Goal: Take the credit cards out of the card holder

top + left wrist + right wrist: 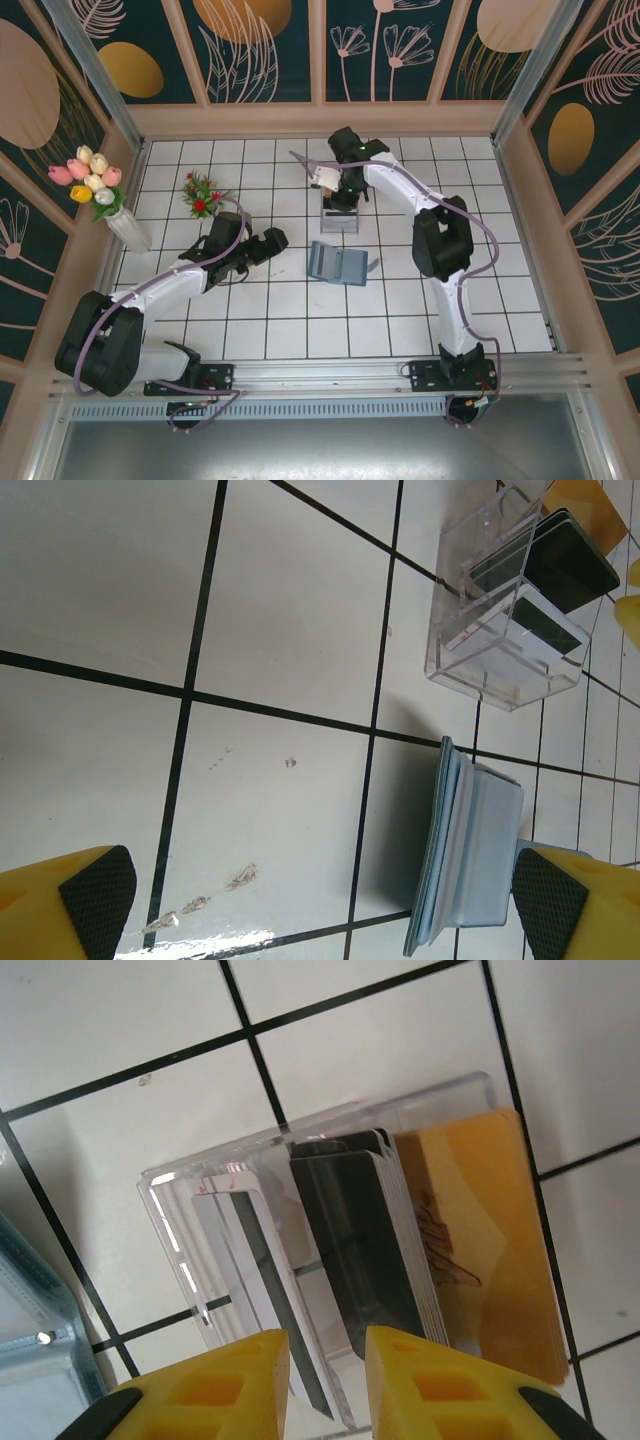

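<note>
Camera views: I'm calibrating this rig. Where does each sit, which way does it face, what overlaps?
Top external: above and behind the bases, looking down on the white tiled table; both arms, left claw and right claw show.
Left wrist: low over tiles, facing the folded teal wallet; yellow fingers at bottom corners.
Right wrist: steeply down into the clear plastic card stand; yellow fingers at bottom edge.
Shared: both wrist views catch wallet and stand.
</note>
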{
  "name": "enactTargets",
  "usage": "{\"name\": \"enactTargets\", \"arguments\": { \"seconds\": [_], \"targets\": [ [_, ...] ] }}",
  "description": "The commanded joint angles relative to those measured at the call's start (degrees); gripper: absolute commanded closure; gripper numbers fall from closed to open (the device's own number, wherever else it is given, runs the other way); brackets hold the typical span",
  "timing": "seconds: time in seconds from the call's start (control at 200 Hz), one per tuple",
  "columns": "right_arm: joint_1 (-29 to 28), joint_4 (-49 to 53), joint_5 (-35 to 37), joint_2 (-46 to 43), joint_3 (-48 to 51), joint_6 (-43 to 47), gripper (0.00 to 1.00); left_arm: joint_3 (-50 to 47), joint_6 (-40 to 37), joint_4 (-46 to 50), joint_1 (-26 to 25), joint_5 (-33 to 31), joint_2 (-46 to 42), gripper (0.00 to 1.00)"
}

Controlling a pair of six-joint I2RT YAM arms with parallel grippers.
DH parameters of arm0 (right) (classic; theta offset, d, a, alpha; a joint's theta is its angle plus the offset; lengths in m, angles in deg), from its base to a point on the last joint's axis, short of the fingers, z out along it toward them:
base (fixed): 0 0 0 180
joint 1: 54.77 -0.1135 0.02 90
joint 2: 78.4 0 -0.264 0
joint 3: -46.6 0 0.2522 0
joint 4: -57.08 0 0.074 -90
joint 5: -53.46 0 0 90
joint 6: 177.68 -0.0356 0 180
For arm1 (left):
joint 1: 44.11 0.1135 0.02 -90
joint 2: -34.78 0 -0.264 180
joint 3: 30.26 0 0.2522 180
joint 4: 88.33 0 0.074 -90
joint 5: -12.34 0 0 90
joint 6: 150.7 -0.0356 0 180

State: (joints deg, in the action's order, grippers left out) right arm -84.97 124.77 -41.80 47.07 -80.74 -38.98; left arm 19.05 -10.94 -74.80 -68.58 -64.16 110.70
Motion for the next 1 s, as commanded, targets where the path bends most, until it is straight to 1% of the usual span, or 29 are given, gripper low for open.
{"name": "enactTargets", "arguments": {
  "seconds": [0.0,0.085,0.165,0.28,0.35,0.415,0.45,0.525,0.646,0.736,0.776,0.881,0.916,0.996],
  "targets": [
    [1.3,-1.7,-5.3,-6.4,-1.0,-6.5,0.72,0.4,-0.5,-0.8,0.3,0.9,-1.1,0.01],
    [2.0,-6.7,-5.4,-9.8,2.5,-14.3,0.71,1.0,-2.3,-0.4,0.3,1.6,-1.7,0.01],
    [2.3,-9.7,-3.9,-12.6,5.9,-21.4,0.71,1.4,-3.7,0.0,0.3,2.8,-2.1,0.02],
    [2.1,-16.2,-2.2,-18.1,13.5,-32.0,0.75,1.5,-4.9,-0.8,0.2,5.1,-2.2,0.02],
    [2.4,-22.5,0.4,-23.0,20.6,-41.6,0.74,1.5,-5.3,-1.1,0.1,6.3,-1.8,0.03],
    [3.3,-26.6,3.7,-27.6,27.2,-53.0,0.65,1.5,-5.6,-1.6,-0.3,7.1,-1.3,0.04],
    [4.1,-26.3,3.5,-29.3,29.6,-58.9,0.63,1.5,-5.7,-2.1,-0.5,7.5,-1.0,0.04],
    [5.9,-25.7,0.7,-31.7,34.4,-68.4,0.65,1.4,-5.5,-3.8,-1.2,8.9,0.2,0.05],
    [5.3,-29.9,-0.4,-36.5,44.4,-77.9,0.63,1.8,-4.6,-6.8,-3.0,10.2,3.7,0.09],
    [4.6,-35.1,-5.9,-39.9,51.1,-83.5,0.62,2.3,-3.9,-9.0,-4.4,11.0,6.4,0.14],
    [3.8,-36.5,-7.3,-40.7,53.0,-85.6,0.61,2.3,-3.5,-10.0,-5.1,11.1,7.3,0.15],
    [1.2,-38.1,-8.5,-40.8,56.1,-88.4,0.55,2.0,-2.0,-13.4,-6.1,12.5,9.3,0.20],
    [0.7,-38.4,-8.7,-40.4,56.6,-89.2,0.51,1.8,-1.5,-14.9,-6.3,13.4,10.0,0.22],
    [-0.1,-41.8,-11.8,-39.5,58.9,-90.1,0.47,1.4,0.0,-18.1,-7.1,15.4,11.8,0.27]
  ]
}}
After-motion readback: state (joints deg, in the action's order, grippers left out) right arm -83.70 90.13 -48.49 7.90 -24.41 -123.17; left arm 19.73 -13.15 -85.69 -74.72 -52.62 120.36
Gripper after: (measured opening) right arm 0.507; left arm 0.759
